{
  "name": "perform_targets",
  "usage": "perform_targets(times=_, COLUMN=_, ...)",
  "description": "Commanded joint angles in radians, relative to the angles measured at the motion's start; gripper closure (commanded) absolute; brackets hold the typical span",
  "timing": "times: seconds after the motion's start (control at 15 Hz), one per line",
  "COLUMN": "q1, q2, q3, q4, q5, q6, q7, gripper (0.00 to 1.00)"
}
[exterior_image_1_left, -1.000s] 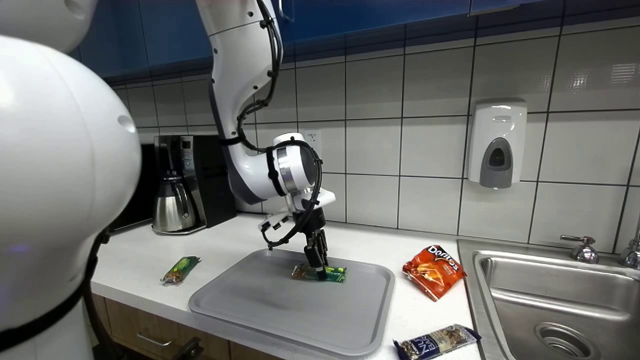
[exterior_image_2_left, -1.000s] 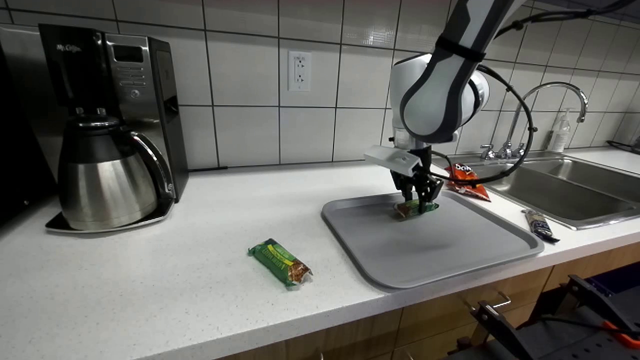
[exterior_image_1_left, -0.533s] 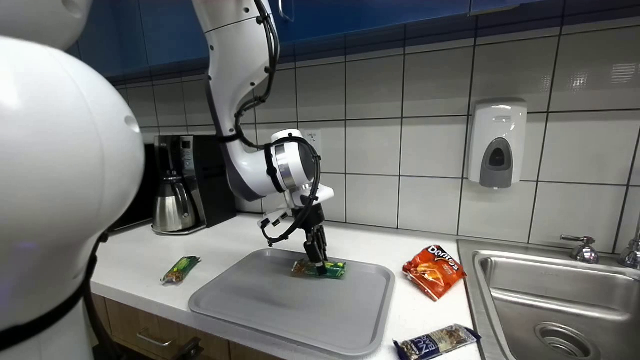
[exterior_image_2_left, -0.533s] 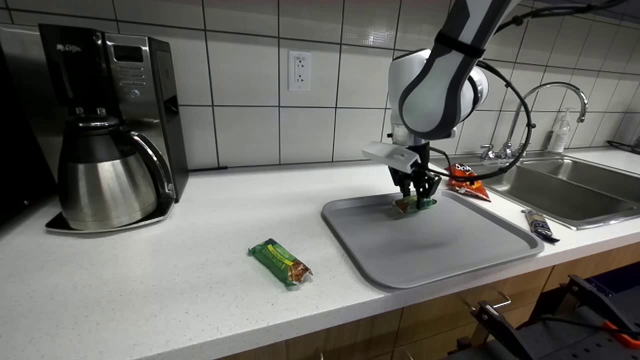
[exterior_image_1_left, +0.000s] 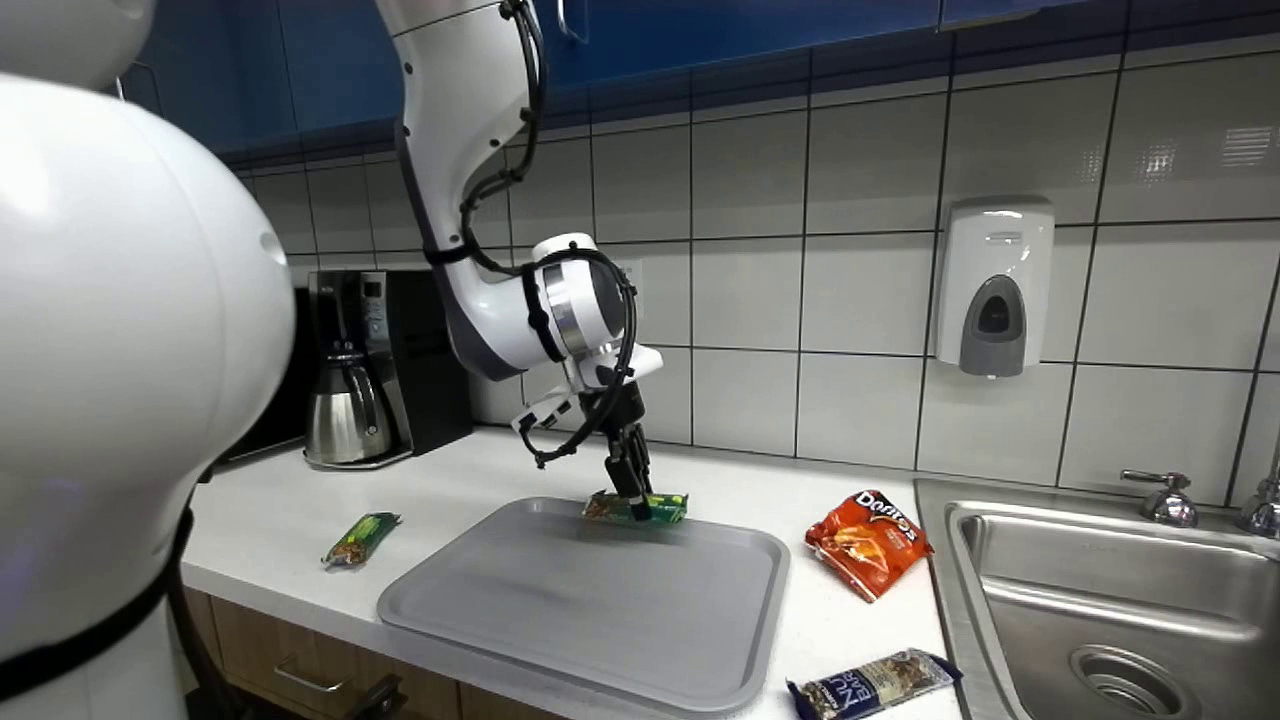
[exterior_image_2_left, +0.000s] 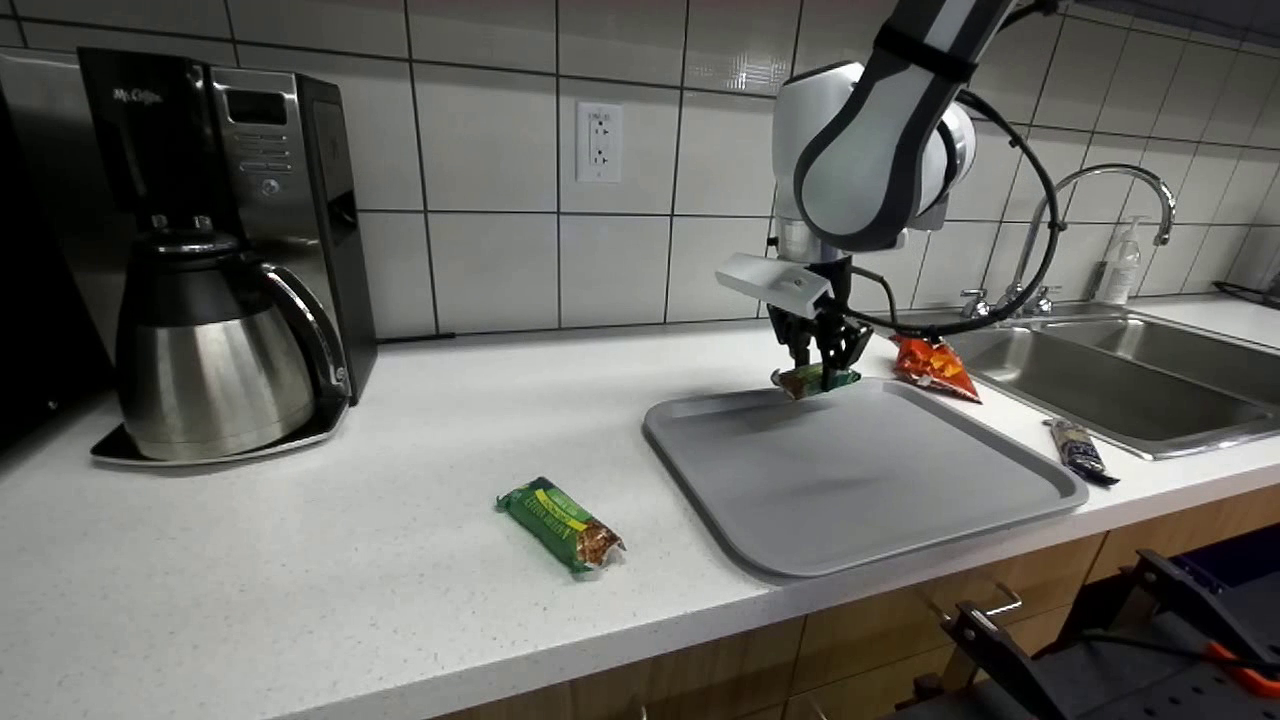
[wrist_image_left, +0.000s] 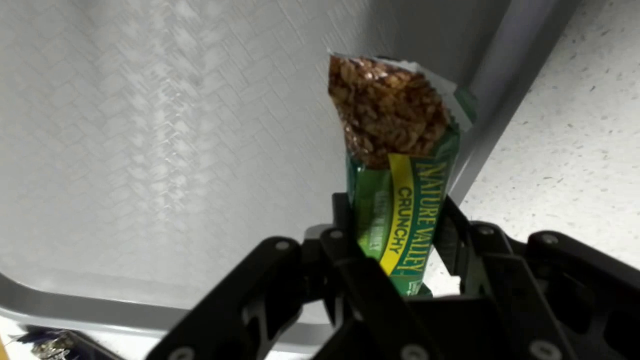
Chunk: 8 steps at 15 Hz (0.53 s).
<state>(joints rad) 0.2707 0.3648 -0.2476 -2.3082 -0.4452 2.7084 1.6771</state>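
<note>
A green Nature Valley Crunchy granola bar (wrist_image_left: 392, 112) is pinched between the two black fingers of my gripper (wrist_image_left: 395, 215), which press on its long sides. Its brown, oat-patterned end points away from the gripper in the wrist view. In both exterior views the held bar (exterior_image_1_left: 668, 508) (exterior_image_2_left: 846, 379) hangs above the back edge of a grey tray (exterior_image_1_left: 600, 620). A second green granola bar (exterior_image_1_left: 362, 540) (exterior_image_2_left: 560, 525) lies on the white counter beside the tray. The near end of the held bar is hidden behind the gripper in the wrist view.
A red Doritos bag (exterior_image_1_left: 870, 545) and a dark blue nut bar (exterior_image_1_left: 875, 685) lie between tray and sink (exterior_image_1_left: 1120, 620). A coffee maker with a steel carafe (exterior_image_2_left: 215, 350) stands on the counter. Behind the arm rises the tiled wall, with a soap dispenser (exterior_image_1_left: 995, 285) on it.
Over the last second my gripper has risen from the tray with the granola bar in it, most of that in the latter half. The other items have stayed put.
</note>
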Motion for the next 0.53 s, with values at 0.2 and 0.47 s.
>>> perform_targets(times=0.2, q1=-0.007, q2=-0.029, q3=0.005, q4=0.019, q5=-0.018, q6=0.002, q7=0.004, gripper=0.83)
perform_targets(times=0.47, q1=-0.016, q2=-0.004, q3=0.015, q4=0.062, q5=-0.006, q6=0.007, q7=-0.011, gripper=0.83)
